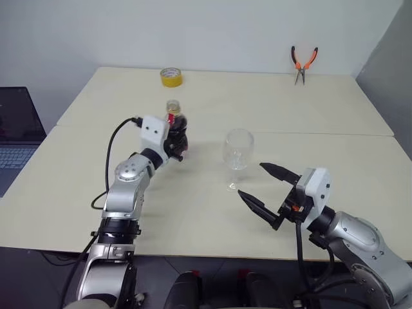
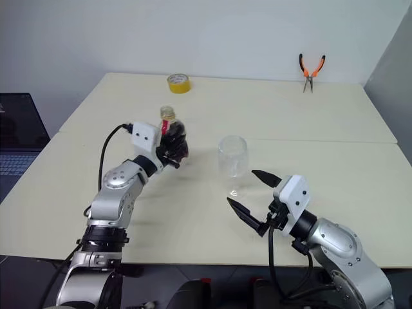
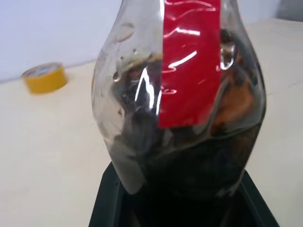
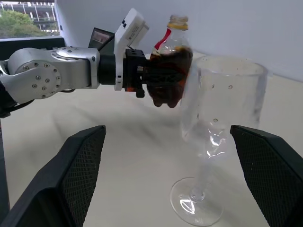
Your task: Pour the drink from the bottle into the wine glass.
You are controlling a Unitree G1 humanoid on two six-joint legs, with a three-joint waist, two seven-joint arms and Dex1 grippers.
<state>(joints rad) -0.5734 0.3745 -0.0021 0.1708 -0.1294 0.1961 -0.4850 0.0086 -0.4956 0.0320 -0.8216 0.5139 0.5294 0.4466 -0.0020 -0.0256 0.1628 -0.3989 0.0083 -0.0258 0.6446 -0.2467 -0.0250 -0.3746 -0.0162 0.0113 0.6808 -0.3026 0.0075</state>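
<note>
Now: left tool (image 1: 177, 147) grasping bottle (image 1: 177, 123) | right tool (image 1: 265, 190) released | wine glass (image 1: 238, 151) between

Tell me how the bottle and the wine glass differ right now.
The bottle holds dark drink, while the wine glass looks empty. The left tool grips the bottle clear of the table; the glass stands on its foot, ungripped, ahead of the open right tool. The bottle carries a red label; the glass is plain. Both are clear.

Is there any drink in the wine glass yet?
No, the wine glass stands clear and empty on the table, while the dark drink sits in the bottle.
</note>
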